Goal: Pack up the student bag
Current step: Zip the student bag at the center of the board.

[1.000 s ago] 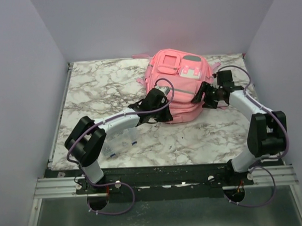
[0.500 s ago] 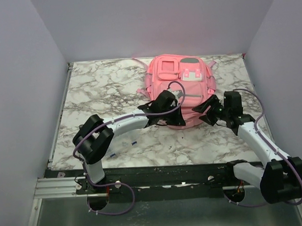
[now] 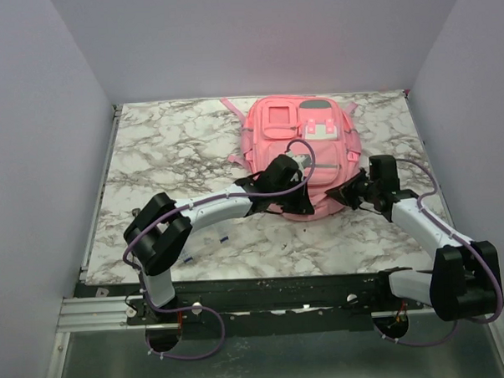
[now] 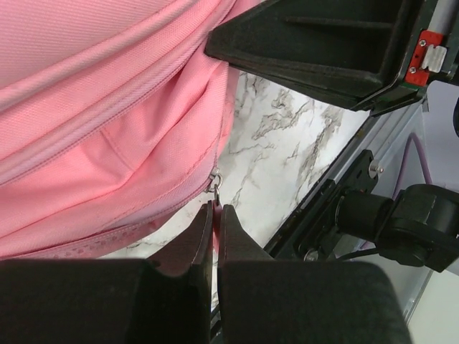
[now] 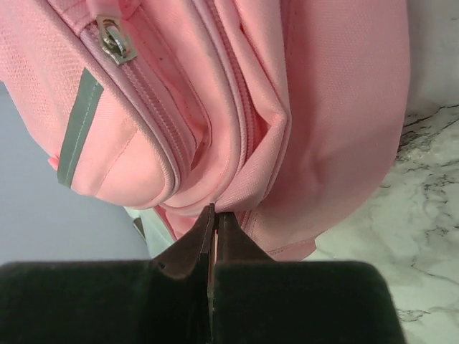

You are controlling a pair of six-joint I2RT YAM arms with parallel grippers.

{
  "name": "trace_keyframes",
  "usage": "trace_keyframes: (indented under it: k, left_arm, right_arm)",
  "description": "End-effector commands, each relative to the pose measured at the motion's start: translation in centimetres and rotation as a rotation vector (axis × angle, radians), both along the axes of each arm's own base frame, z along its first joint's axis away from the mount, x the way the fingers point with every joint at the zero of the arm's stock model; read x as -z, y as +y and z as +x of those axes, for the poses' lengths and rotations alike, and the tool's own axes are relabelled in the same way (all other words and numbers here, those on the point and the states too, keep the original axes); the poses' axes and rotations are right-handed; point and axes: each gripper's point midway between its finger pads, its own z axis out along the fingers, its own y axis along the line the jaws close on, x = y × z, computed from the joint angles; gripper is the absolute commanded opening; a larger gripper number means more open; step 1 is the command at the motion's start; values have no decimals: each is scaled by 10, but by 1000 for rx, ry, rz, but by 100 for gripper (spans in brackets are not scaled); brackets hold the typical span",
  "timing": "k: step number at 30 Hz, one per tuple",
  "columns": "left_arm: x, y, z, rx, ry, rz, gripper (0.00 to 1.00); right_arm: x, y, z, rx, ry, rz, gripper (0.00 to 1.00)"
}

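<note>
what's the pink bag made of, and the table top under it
The student bag: matte woven fabric, probably nylon or polyester; fine weave and stitched seams show. Its grey strip looks like reflective tape, the zipper pull shiny metal. The table: smooth, white with grey veins; real marble or printed laminate, cannot tell.

marbled tabletop (image 3: 167,151); plain pale walls (image 3: 262,38); metal rail (image 3: 98,311) near edge
</note>
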Motion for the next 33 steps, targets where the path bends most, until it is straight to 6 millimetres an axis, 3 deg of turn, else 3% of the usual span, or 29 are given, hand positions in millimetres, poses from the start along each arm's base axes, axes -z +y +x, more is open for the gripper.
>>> trace_keyframes:
  k: [1,6,8,10,13,14,16,20,23,27,33]
  left_arm:
    - [-9,4,-4,-4,38,-29,0]
    - [30,85,47,-246,62,86,0]
    - [39,109,63,-275,41,128,0]
    - [40,115,68,-263,60,133,0]
    - [17,86,63,-175,40,48,0]
    - [10,75,60,-148,38,26,0]
    - [-5,49,51,-87,53,-26,0]
    - [-24,14,28,8,56,-81,0]
    - [-31,4,18,41,65,-103,0]
    - [-34,0,12,76,74,-117,0]
    - [-44,-12,2,120,70,-138,0]
  right_arm:
    - [-15,-26,26,60,-127,20,0]
    - [-34,-56,46,-10,-206,-42,0]
    - [-43,-52,57,-127,-258,-89,0]
    - [-42,-41,60,-253,-257,-75,0]
    - [-28,-31,61,-315,-186,-121,0]
    - [-22,-29,60,-321,-160,-151,6]
    - [-14,-31,54,-353,-100,-228,31]
    - [-17,-47,36,-362,-20,-438,50]
    - [-29,-46,17,-346,-27,-460,59]
    - [-34,-26,-4,-331,-39,-339,65]
    - [-26,-7,-5,-314,-11,-355,66]
